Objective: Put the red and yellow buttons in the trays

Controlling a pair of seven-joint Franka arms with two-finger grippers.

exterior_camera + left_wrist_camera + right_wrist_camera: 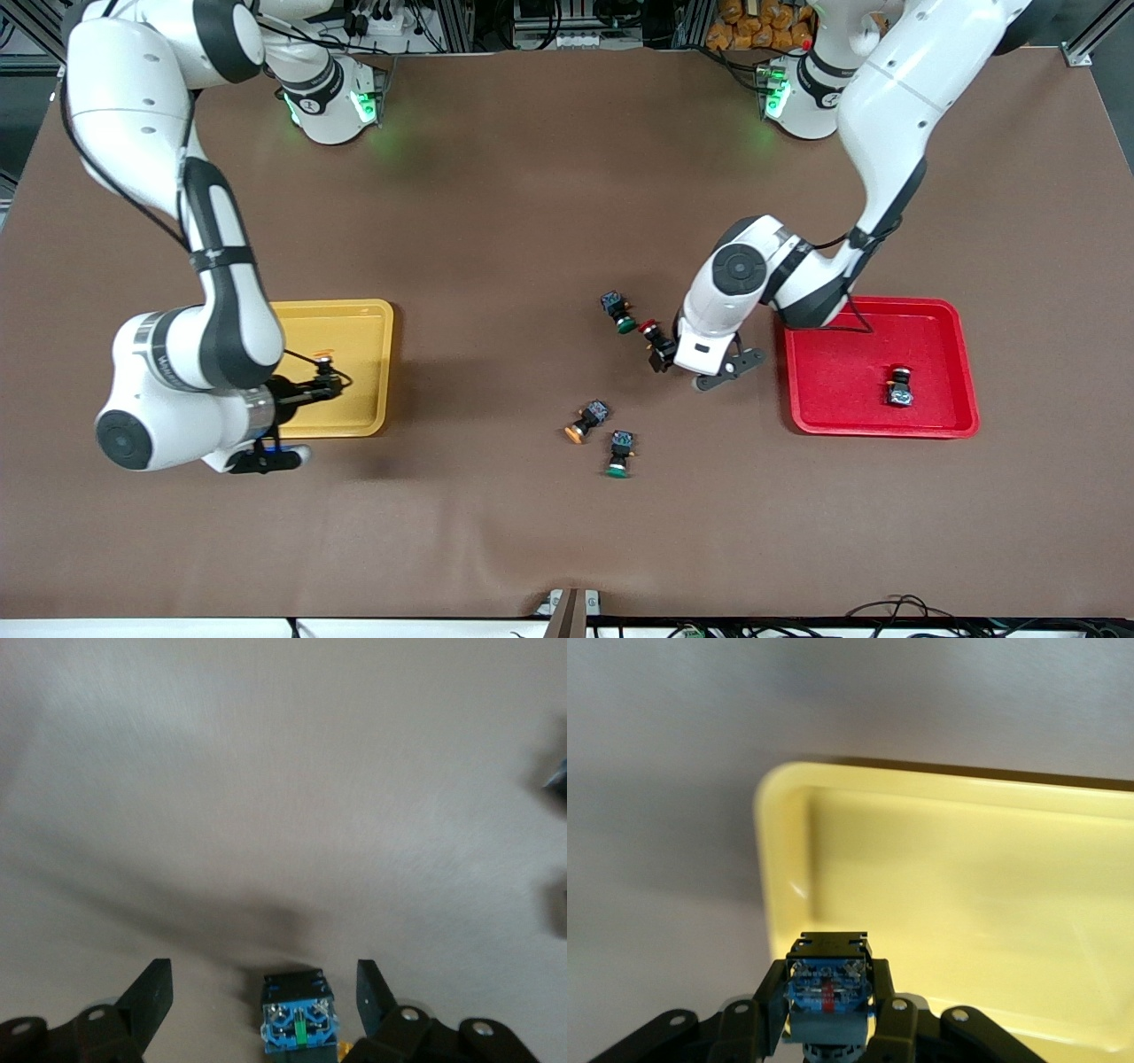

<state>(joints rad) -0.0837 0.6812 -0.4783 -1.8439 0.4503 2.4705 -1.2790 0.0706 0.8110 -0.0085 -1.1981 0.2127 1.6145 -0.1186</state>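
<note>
A red-capped button [654,338] lies on the table between the spread fingers of the left gripper [695,372], near the red tray [961,372], which holds another button [900,386]. The right gripper [830,1014] pinches an orange-capped button [829,988] over the yellow tray [372,372]. A second orange-capped button [586,418] lies mid-table beside a green-capped button [619,453], with another green-capped one [617,311] near the left gripper.

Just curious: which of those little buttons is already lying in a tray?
The one in the red tray: a button lies alone there. The others sit on the table or in a gripper.
</note>
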